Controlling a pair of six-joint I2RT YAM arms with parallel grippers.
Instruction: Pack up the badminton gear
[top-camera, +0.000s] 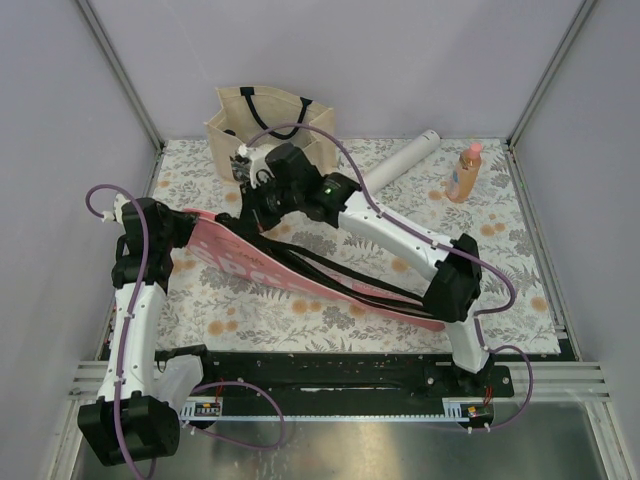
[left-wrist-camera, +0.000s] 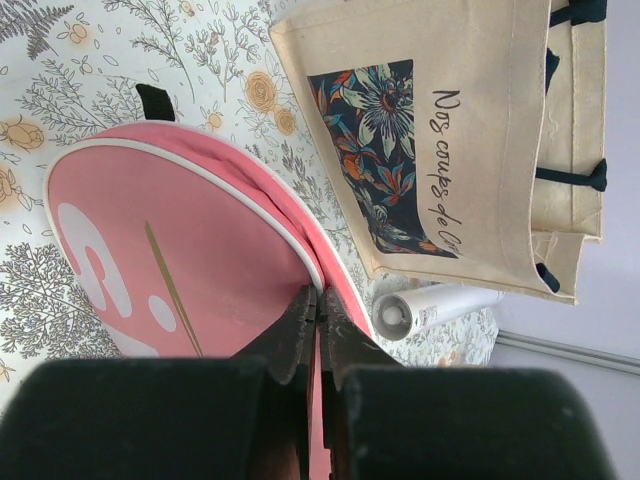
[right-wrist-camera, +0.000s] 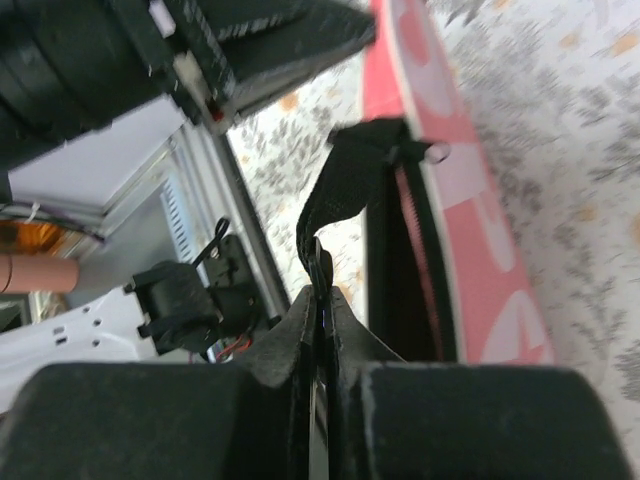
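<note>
left claw (left-wrist-camera: 318, 300) clenches pink case and right claw (right-wrist-camera: 322, 295) its black strap; tote (left-wrist-camera: 480, 150) reads "nos coups de".

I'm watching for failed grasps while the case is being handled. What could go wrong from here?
The right fingers pinch only the thin black strap near their tips; it could slip out. The left fingers grip just the edge of the pink case, so a pull from either arm might tear it free.

One overhead view, two wrist views.
The top camera looks down on the whole table (top-camera: 520, 290) from behind; both wrist cameras sit low and near, facing the pink case (top-camera: 215, 250), seen in all three.
</note>
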